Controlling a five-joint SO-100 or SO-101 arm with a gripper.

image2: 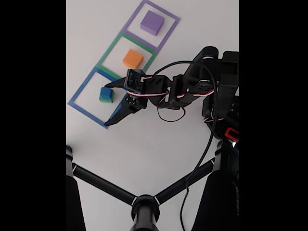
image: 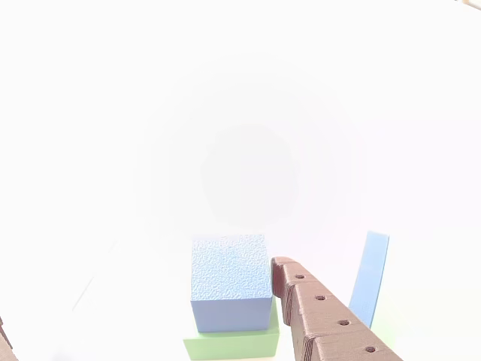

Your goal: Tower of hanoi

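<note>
A blue cube sits on a wider green block. In the fixed view this stack stands inside the blue taped square. An orange cube rests in the green square and a purple cube in the purple square. My gripper is open and holds nothing. Its brown finger is close to the blue cube's right side, and its other finger stands far to the left. The stack lies inside the gap. In the fixed view the gripper hovers over the blue square's near corner.
The arm's body and base occupy the right side of the white table, with a black cable looping down. A black stand with three legs crosses the bottom. The other view is heavily overexposed.
</note>
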